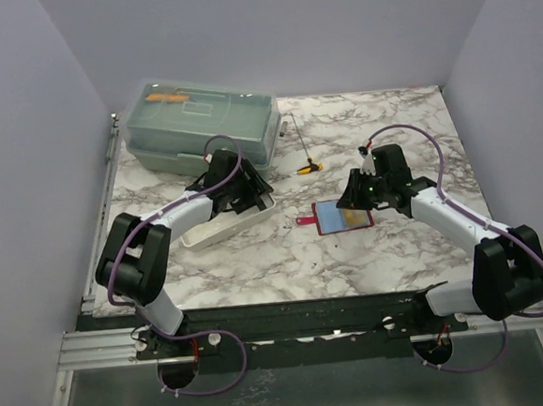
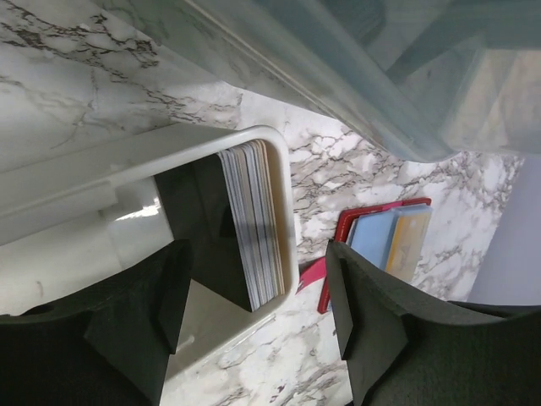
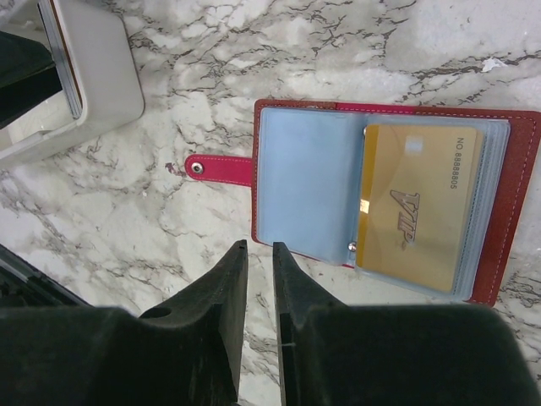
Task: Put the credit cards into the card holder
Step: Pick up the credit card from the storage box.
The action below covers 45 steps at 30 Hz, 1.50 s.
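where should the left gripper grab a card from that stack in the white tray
Take the end card of the stack of cards by its upper edge, coming from above. The cards stand on edge, packed against the end wall of the white tray, so flat faces are blocked and only the edges show. The left gripper is open over them, so one finger probably has to wedge between cards.

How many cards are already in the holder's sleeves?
1 visible: a gold card in the right-hand sleeve of the open red card holder. The left sleeve looks empty. More may sit behind these pages.
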### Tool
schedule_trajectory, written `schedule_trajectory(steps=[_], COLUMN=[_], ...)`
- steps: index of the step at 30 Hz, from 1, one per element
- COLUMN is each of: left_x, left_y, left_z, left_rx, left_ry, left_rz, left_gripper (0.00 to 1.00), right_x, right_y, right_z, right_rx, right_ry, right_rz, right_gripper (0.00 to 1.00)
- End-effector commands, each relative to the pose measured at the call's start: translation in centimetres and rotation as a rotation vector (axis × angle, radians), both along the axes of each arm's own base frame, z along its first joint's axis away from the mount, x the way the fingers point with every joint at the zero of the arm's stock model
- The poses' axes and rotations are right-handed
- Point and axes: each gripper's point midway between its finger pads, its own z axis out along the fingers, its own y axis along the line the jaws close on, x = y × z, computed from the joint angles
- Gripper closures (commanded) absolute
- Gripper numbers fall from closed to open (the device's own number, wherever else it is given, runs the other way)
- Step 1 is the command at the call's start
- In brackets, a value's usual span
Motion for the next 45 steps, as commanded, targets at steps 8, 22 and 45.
schedule_trajectory(steps=[8,22,45], left_x=[1.1,1.0,-1.9], left_y=[-1.4,-1.2,1.3], left_z=[1.4,1.8,4.8], left_rx=[-0.126,-0.121,-0.057], left_ry=[-0.063,-0.058,0.09], left_rz=[0.012,0.023,0.065], left_gripper=[0.58,0.9,1.0], right_x=[-0.9,-1.0,-0.7], right_y=[-0.3,-0.3,0.3], right_z=[-0.2,-0.3,-1.0], right_rx=[-0.01,-0.01,0.001], right_ry=[0.017,0.02,0.047], right_rz=[-0.001,0.0,0.028], right_gripper=[0.8,0.83,0.85])
